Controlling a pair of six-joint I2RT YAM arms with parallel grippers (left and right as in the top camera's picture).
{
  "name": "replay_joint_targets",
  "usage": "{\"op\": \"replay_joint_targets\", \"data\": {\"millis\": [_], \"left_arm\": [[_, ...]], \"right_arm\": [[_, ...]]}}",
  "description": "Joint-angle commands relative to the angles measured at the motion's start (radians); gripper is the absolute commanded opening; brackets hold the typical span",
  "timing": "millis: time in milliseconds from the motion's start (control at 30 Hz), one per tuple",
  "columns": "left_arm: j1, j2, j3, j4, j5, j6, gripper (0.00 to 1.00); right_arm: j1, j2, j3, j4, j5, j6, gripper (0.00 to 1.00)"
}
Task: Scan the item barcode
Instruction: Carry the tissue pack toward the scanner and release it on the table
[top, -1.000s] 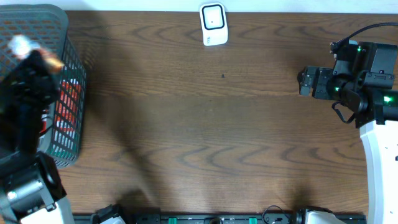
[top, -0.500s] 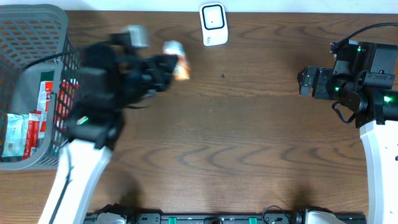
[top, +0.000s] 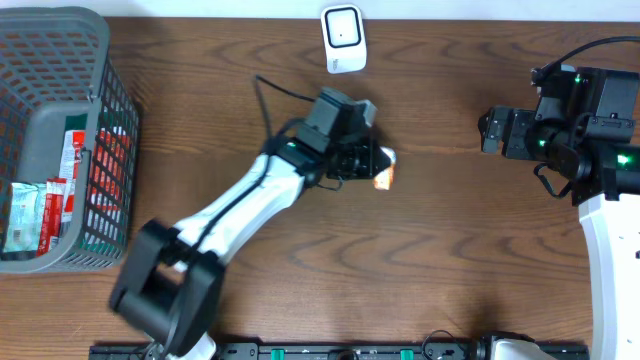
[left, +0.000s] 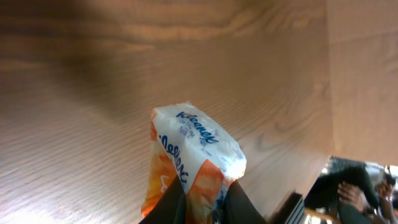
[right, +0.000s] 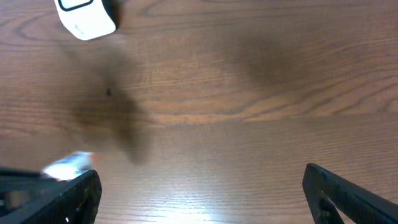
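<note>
**benchrat:** Plain dark wooden table (top: 450, 260), nothing fancy. You're seeing the big change, right? A second ago your left arm was hanging over the basket (top: 60, 25), way off to the scanner's left. Now it's swinging right past the scanner (top: 343, 38), and the left gripper (top: 375, 165) is pinching the tissue pack (left: 193, 155) by its orange end, jaws squeezed narrow on it. The pack is sitting in front of the scanner and a bit to its right, up off the wood.

**yam_fan:** So the pick is done and you're bringing the pack down to set it on the table. The pack isn't facing the scanner's window yet, and the wrist view is only showing me the printed brand side. Can't tell where the barcode is.

**benchrat:** What's getting in your way?

**yam_fan:** Not much. The wood between pack and scanner is lying bare. The right gripper (right: 199, 193) hasn't budged: it's waiting well to the scanner's right, jaws spread wide, holding nothing. More packets (top: 30, 215) are sitting in the basket, far from the scanner.
</note>
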Motion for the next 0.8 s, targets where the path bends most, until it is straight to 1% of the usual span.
{"op": "replay_joint_targets", "data": {"millis": [0,300,533,567,633,667,733,767], "left_arm": [[-0.026,0.081,0.027,0.056,0.051,-0.007,0.07],[-0.076,0.223,0.027,0.18,0.051,-0.008,0.08],[-0.08,0.269,0.027,0.2,0.039,-0.007,0.09],[-0.08,0.27,0.027,0.201,0.037,-0.007,0.14],[-0.08,0.27,0.027,0.204,0.038,-0.007,0.3],[-0.08,0.27,0.027,0.205,0.038,-0.007,0.34],[-0.08,0.27,0.027,0.208,0.04,-0.007,0.45],[-0.08,0.27,0.027,0.208,0.04,-0.007,0.47]], "right_arm": [[-0.004,-0.007,0.017,-0.002,-0.001,0.012,0.99],[-0.004,-0.007,0.017,-0.002,-0.001,0.012,0.99],[-0.004,-0.007,0.017,-0.002,-0.001,0.013,0.99],[-0.004,-0.007,0.017,-0.002,-0.001,0.012,0.99],[-0.004,-0.007,0.017,-0.002,-0.001,0.013,0.99],[-0.004,-0.007,0.017,-0.002,-0.001,0.012,0.99],[-0.004,-0.007,0.017,-0.002,-0.001,0.013,0.99],[-0.004,-0.007,0.017,-0.002,-0.001,0.012,0.99]]}}
